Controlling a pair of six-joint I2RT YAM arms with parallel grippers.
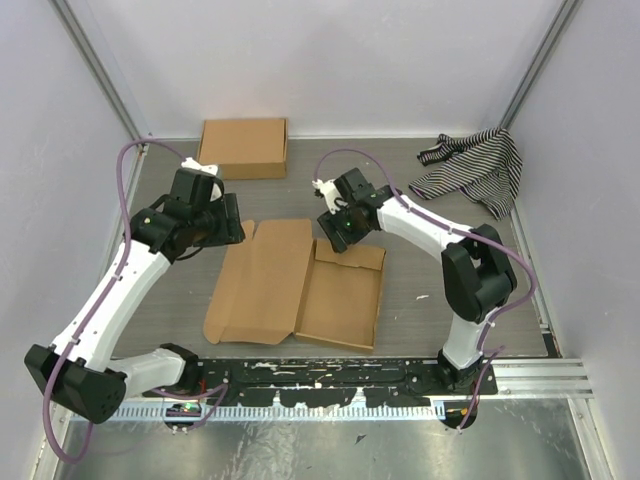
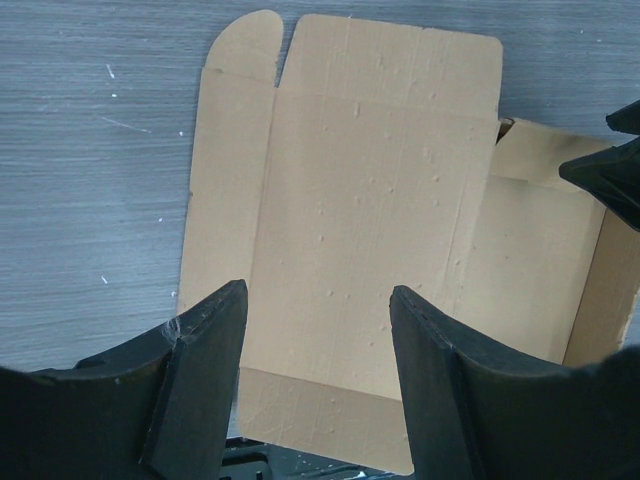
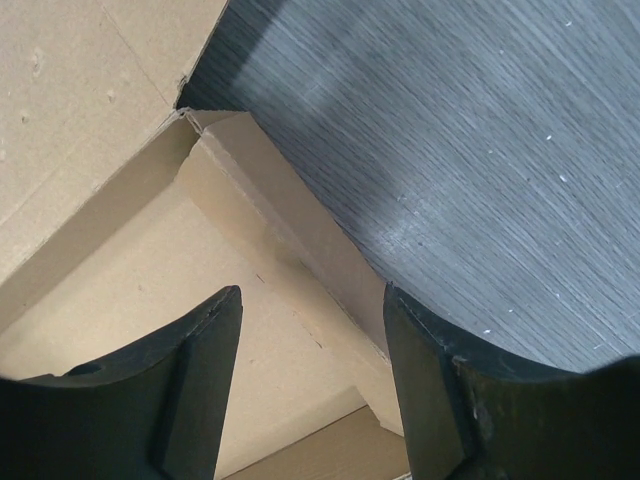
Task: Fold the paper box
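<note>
Nearest me, just past the arm bases, the paper box (image 1: 290, 285) lies on the grey table (image 1: 420, 300), approx centre, btwn the two arms. Its L half is a flat lid panel w/ side flaps spread on the tabletop. The R half is the tray part, w/ walls partly raised; the far wall and one side wall stand up.

A bit further out, the L gripper (image 1: 232, 220) hangs over the far-L corner of the lid panel. On its wrist cam the fingers (image 2: 200, 380) are spread wide w/ nothing btwn them, and the flat panel lies below. I can't tell if it's touching the card; looks clear of it.

The R gripper (image 1: 335, 238) sits at the far-L corner of the tray, tips pointing down at it. On its wrist cam the fingers (image 3: 190, 390) are also well apart. The tray's far wall runs under the gap btwn them, but I see no clamp on it, so it has hold of nothing.

Furthest out, a compact box (image 1: 243, 148) sits closed at the back edge, L of centre. A striped cloth (image 1: 475, 170) lies crumpled in the far-R corner. Both are well apart from the paper box.
</note>
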